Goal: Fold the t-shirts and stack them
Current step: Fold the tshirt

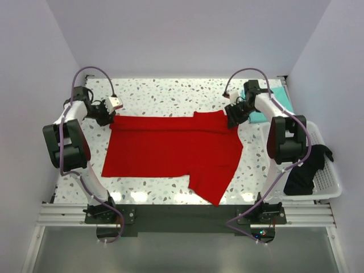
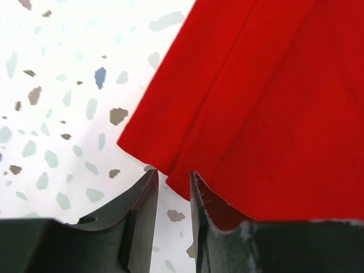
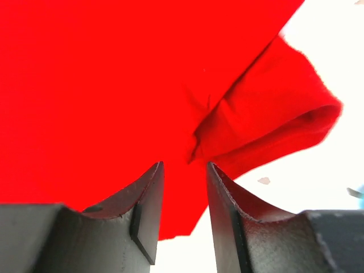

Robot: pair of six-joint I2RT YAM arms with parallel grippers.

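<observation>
The red t-shirt (image 1: 170, 148) lies spread flat on the speckled table, its far edge folded over and one sleeve trailing toward the near edge. My left gripper (image 1: 108, 117) hovers at the shirt's far left corner. In the left wrist view the left gripper (image 2: 172, 179) is open, nothing between its jaws, with the red corner (image 2: 273, 102) just ahead. My right gripper (image 1: 235, 118) is at the far right corner; in the right wrist view it (image 3: 185, 168) is open over red cloth (image 3: 102, 85) beside a bunched sleeve (image 3: 273, 119). The mint-teal t-shirt (image 1: 266, 114) lies behind the right arm. The black t-shirt (image 1: 307, 168) hangs in the basket.
A white lattice basket (image 1: 329, 183) stands at the table's right edge, next to the right arm. Bare speckled tabletop (image 1: 170, 96) runs along the back, and a strip of the table (image 1: 142, 185) shows in front of the red shirt.
</observation>
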